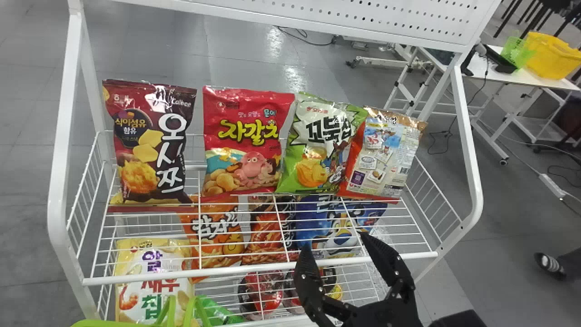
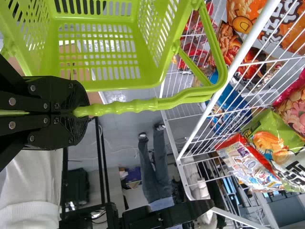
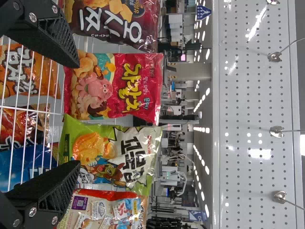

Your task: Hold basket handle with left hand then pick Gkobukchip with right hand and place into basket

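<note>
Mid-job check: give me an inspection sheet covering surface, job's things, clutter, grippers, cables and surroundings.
Surface: white wire shelf, with a second level of snacks beneath.
Job's things: Gkobukchip stands upright on the shelf, not in the basket.
Clutter: red octopus snack bag and orange-red snack bag flank Gkobukchip; maroon snack bag at the row's left end.
Grippers: left gripper shut on the basket handle; right gripper open, holding nothing.
Cables: black cable on the floor behind.
Surroundings: yellow bin on a white table.

red bag (image 1: pixel 247 136) on wire shelf (image 1: pixel 227 270); maroon bag (image 1: pixel 147 152) beside it
</note>
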